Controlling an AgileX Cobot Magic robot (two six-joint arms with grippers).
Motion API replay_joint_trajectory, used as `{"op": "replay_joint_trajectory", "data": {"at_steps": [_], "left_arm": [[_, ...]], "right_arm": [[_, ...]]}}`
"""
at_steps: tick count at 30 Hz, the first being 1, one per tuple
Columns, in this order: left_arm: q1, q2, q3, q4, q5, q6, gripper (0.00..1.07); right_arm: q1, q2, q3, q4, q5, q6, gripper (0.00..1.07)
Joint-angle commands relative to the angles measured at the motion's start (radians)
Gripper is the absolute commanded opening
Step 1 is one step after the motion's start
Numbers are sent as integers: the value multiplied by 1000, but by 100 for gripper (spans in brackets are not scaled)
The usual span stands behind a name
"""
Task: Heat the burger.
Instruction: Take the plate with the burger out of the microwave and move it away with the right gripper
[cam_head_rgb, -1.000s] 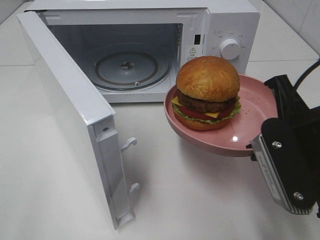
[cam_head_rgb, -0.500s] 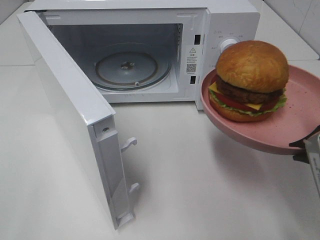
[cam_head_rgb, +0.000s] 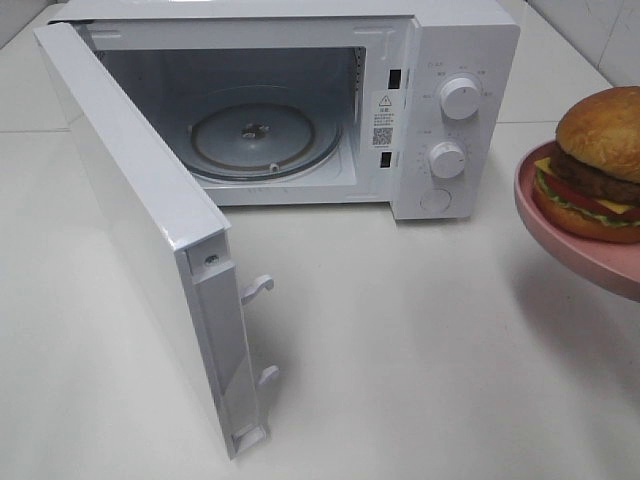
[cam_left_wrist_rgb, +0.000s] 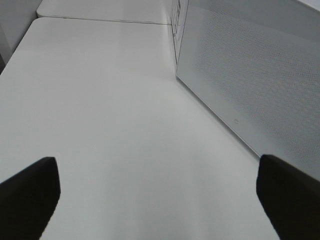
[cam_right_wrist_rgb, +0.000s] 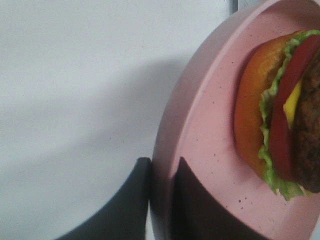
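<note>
Where the exterior high view ends at its right edge, the burger (cam_head_rgb: 603, 162) and its pink plate (cam_head_rgb: 575, 250) are cut off, raised above the white counter (cam_head_rgb: 400, 360); microwave (cam_head_rgb: 440, 110) door (cam_head_rgb: 130, 210) open, turntable (cam_head_rgb: 262, 135) bare. Left wrist: left pincer (cam_left_wrist_rgb: 159, 192) wide, only dark fingertips (cam_left_wrist_rgb: 30, 192) visible, door panel beside. Right wrist: right pincer (cam_right_wrist_rgb: 162, 170) clamped on plate rim, burger partly out of frame.

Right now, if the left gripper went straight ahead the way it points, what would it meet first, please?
The way looks free: the open left gripper faces bare table, with the microwave door alongside it, though depth is hard to judge.
</note>
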Motion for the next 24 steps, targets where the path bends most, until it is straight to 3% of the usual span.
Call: {"op": "replay_joint_trajectory", "data": {"at_steps": [1,12,24], "left_arm": [[2,-12,-1,2,1,2,100],[2,-12,-1,2,1,2,100],[2,-12,-1,2,1,2,100]], "right_arm": [[-2,-15,-11,-56,-20,106,2],[-2,-10,-11,-113,44,279,3],[-2,89,-12,-265,189,776,3]]}}
